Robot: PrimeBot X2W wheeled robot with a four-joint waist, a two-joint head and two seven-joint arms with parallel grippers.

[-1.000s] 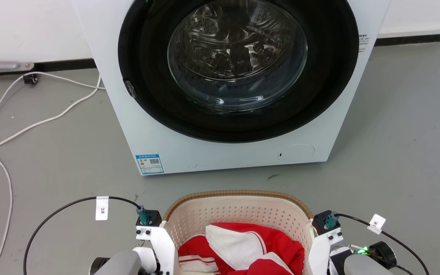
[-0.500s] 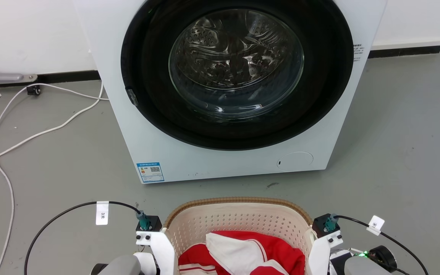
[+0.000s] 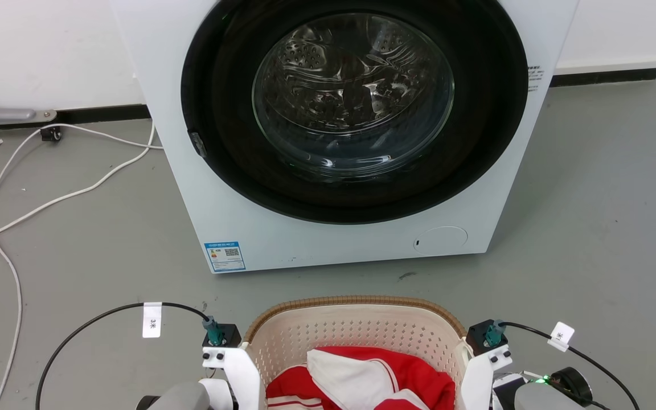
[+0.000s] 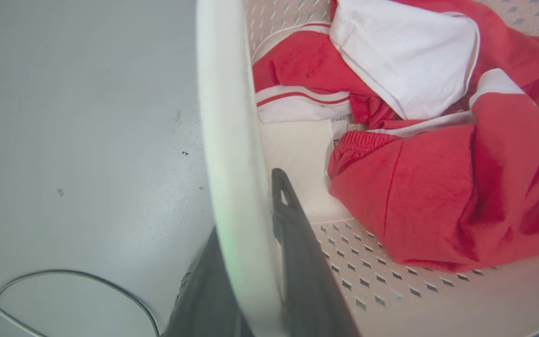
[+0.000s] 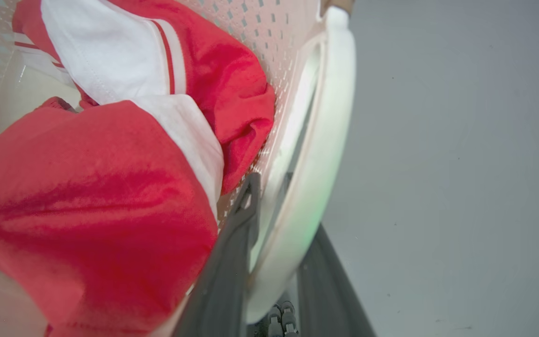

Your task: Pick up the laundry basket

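Cream perforated plastic is forming the rounded wall of the laundry basket in the head view, with a brown woven-look rim capping it. The basket is sitting at the bottom centre, near the front of a white washing machine whose glossy round glass door is facing the camera. Crumpled red and white clothes are lying inside. Smooth grey floor is spreading all around, and a thin white cable is trailing across it on the left.

In the left wrist view, the left claw is pinching the basket's smooth white left handle, one dark finger running inside the wall and the other outside.

In the right wrist view, the right claw is clamping the curved white right handle, its fingers straddling the loop, while soft red fabric is bulging just beside the inner finger.
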